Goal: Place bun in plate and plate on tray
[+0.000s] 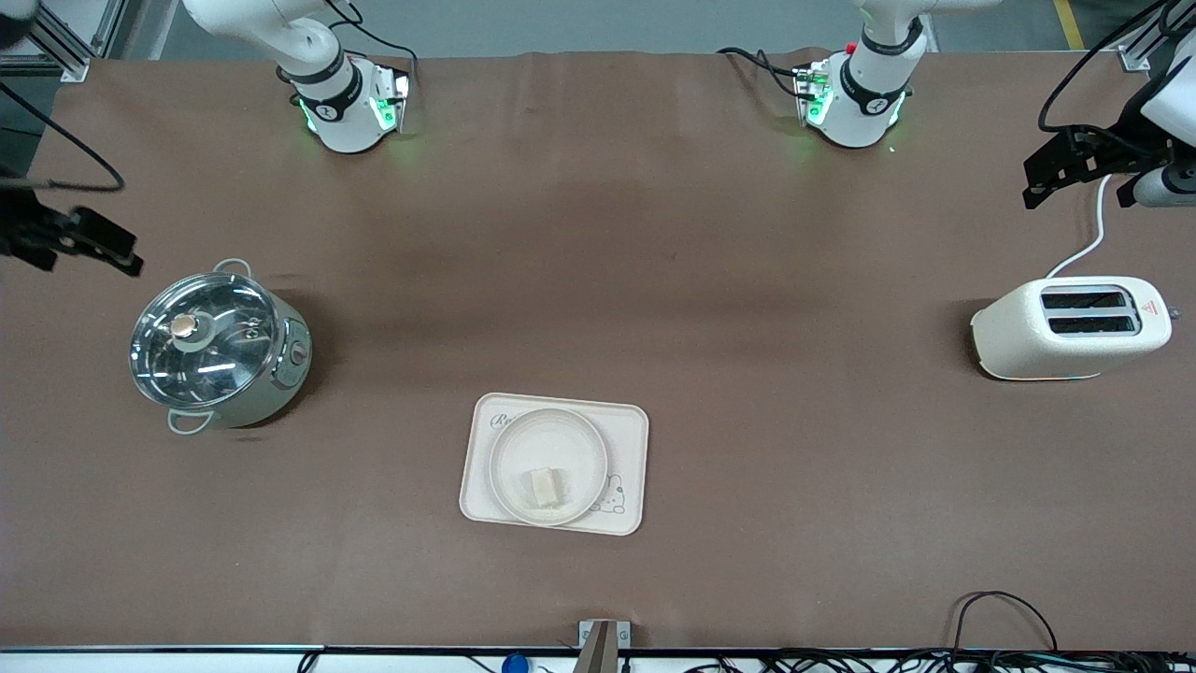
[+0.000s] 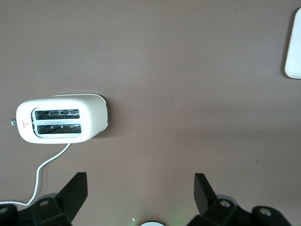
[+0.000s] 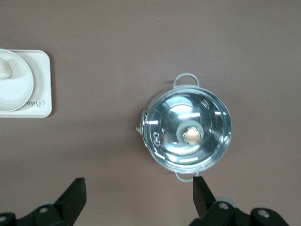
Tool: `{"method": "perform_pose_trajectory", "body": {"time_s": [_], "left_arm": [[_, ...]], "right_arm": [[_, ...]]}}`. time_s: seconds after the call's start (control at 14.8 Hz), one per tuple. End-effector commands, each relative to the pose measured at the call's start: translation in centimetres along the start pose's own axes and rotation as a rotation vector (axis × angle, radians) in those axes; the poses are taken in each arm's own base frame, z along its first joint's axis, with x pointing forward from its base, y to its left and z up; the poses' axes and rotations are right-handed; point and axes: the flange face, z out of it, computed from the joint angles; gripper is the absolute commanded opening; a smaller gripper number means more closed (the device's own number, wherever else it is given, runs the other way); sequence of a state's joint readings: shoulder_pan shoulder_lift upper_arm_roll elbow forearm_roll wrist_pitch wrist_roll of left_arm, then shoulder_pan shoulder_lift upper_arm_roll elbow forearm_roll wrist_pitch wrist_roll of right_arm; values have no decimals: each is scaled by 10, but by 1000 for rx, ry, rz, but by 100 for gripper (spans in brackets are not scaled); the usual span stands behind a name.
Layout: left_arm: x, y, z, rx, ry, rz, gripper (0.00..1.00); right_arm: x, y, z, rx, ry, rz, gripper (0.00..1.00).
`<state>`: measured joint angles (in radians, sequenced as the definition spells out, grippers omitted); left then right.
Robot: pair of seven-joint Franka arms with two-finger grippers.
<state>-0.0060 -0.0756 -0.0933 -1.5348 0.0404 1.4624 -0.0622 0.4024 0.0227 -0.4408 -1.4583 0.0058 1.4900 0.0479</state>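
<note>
Bun [image 1: 545, 486] sits in plate [image 1: 548, 465], plate on tray [image 1: 554, 464] mid-tabletop; task looks done. Left end effector [image 2: 140, 184] & right end effector [image 3: 139, 188] wide open, empty, parked over tabletop ends.

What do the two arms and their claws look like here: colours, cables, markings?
Both arms are glossy white with black joint bands, green lights glowing at their bases and black cables trailing off. The left claw and the right claw are matte black, each with two angular wedge-shaped fingers.
</note>
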Motion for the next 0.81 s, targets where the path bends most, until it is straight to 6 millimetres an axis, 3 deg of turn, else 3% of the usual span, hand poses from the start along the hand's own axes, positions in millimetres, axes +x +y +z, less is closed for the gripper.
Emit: {"method": "perform_pose_trajectory", "body": {"time_s": [0.0,0.34,0.54,0.74], "left_arm": [[3,2,-4,4,2,14,100],[4,4,-4,4,4,17,100],[3,5,-4,4,2,19,100],[3,6,-5,4,4,20,100]], "right_arm": [[-14,6,-1,0,-4,-14,100],[-14,3,-3,-5,10,-13,100],[-11,15,-6,-5,30,2,100],[-13,26,7,-4,6,-24,100]]}}
